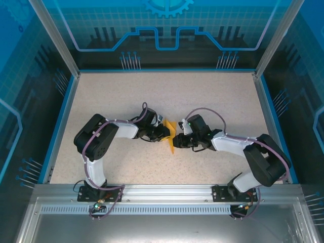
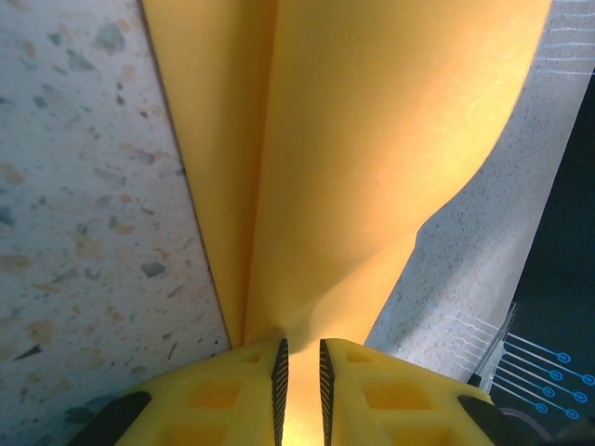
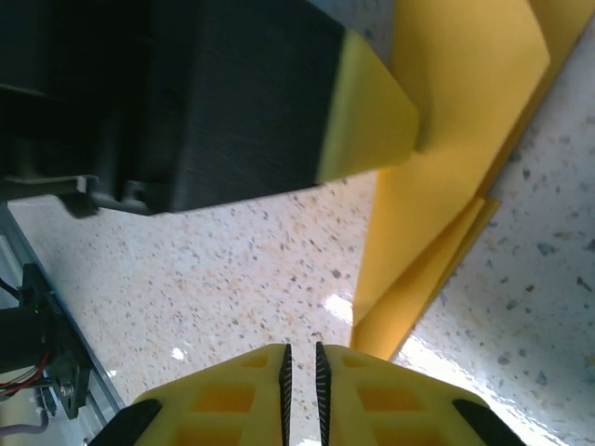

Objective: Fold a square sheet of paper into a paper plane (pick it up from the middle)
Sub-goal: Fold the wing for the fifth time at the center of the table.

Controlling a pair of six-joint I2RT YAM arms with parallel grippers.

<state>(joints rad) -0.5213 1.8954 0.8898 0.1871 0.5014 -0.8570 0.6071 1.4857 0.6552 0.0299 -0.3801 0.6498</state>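
No text, brand or number can be read; the back wall (image 1: 101,20) bears a gear emblem (image 1: 168,6).

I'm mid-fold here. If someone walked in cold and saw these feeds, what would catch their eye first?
The orange-yellow paper at the middle of the speckled table, partly folded into creased layers. The left gripper is still slightly open around it, with the sheet fanning away from its fingers. The right gripper sits beside the paper's lower corner, jaws nearly together.
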